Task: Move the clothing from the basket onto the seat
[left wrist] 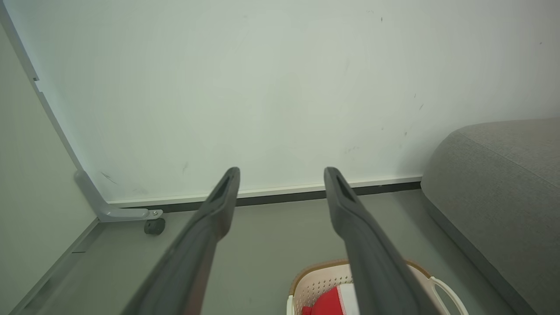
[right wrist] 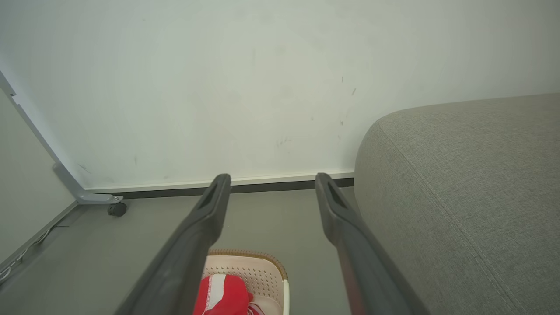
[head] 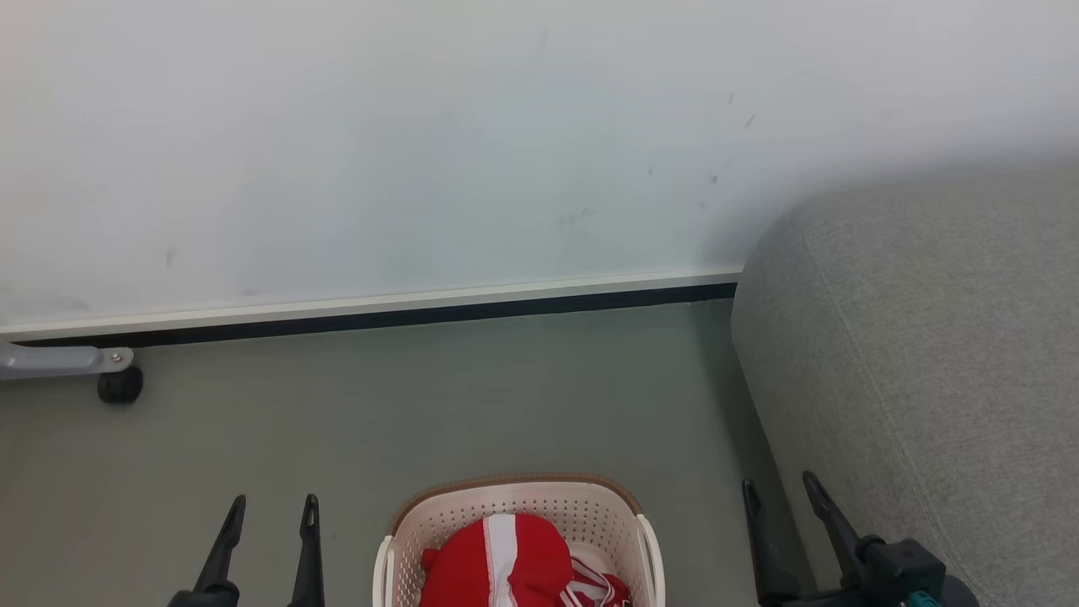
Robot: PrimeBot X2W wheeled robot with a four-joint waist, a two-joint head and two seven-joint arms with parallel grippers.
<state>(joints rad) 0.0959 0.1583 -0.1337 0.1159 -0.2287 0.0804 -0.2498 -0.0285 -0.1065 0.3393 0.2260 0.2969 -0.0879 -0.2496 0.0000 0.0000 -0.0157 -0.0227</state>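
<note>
The clothing [head: 497,563] is seen heaped in the basket [head: 514,493], a bright red mound with a broad white stripe [head: 503,544] over its crest and a tangle of red-and-white trim [head: 590,588] at its right. It is judged to be light, soft and limp: no shape will be kept once it is lifted, folds will slump and trail, and smooth sports fabric may slide from hard fingers if only a thin layer is pinched. A hold is best taken on the raised crest, where several layers can be gathered at once, rather than on the loose trim, by which only 1 edge would be drawn up. How many garments are in the heap cannot be told, so more than 1 lift may be needed. The basket is stood on the grey floor [head: 438,405], its perforated wall close around the cloth, so care is called for lest a finger be caught on the brown rim or the light basket be dragged up with the load. The left gripper [head: 276,501] is held to the basket's left and the right gripper [head: 780,481] to its right, each with its 2 fingers spread apart and nothing between them. The seat [head: 927,379] is found just beside the right gripper, its wide grey woven top near enough for a short carry.
</note>
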